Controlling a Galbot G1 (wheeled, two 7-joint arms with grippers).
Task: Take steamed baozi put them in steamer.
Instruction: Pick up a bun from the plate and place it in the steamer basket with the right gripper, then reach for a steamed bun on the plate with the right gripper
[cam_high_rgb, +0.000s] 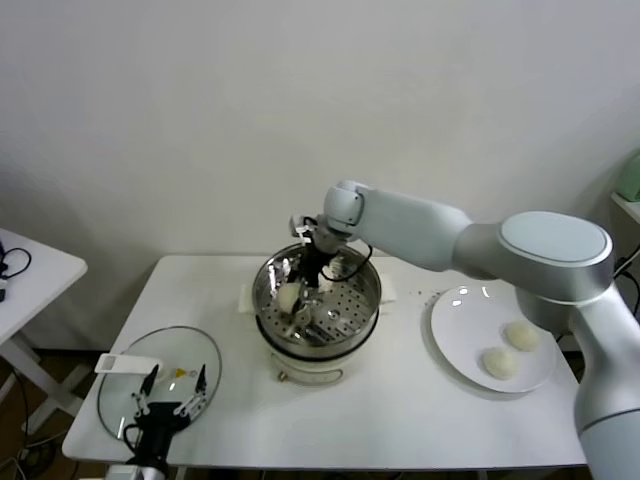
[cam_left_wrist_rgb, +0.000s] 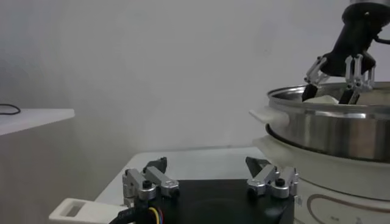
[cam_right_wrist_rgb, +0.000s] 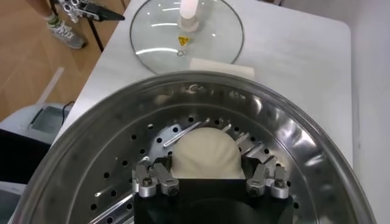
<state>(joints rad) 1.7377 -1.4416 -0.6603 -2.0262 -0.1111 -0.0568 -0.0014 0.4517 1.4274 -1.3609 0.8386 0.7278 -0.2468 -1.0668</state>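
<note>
The steamer (cam_high_rgb: 365, 290) stands mid-table, a shiny steel pot with a perforated tray on a cream base. My right gripper (cam_high_rgb: 303, 285) reaches down inside it. In the right wrist view its fingers (cam_right_wrist_rgb: 163, 176) stand open on both sides of a cream-white baozi (cam_right_wrist_rgb: 207, 152), resting on the tray (cam_right_wrist_rgb: 122, 176). That baozi also shows in the head view (cam_high_rgb: 289, 297). Two more baozi (cam_high_rgb: 522, 335) (cam_high_rgb: 500, 362) lie on the white plate (cam_high_rgb: 450, 335). My left gripper (cam_high_rgb: 170, 395) hangs open and empty at the front left.
The flat glass lid (cam_high_rgb: 150, 370) lies on the table's front left corner, under my left gripper (cam_left_wrist_rgb: 207, 163); it also shows in the right wrist view (cam_right_wrist_rgb: 183, 36). The steamer (cam_left_wrist_rgb: 329, 131) rises to that gripper's right. A small white side table (cam_high_rgb: 30, 270) stands at the left.
</note>
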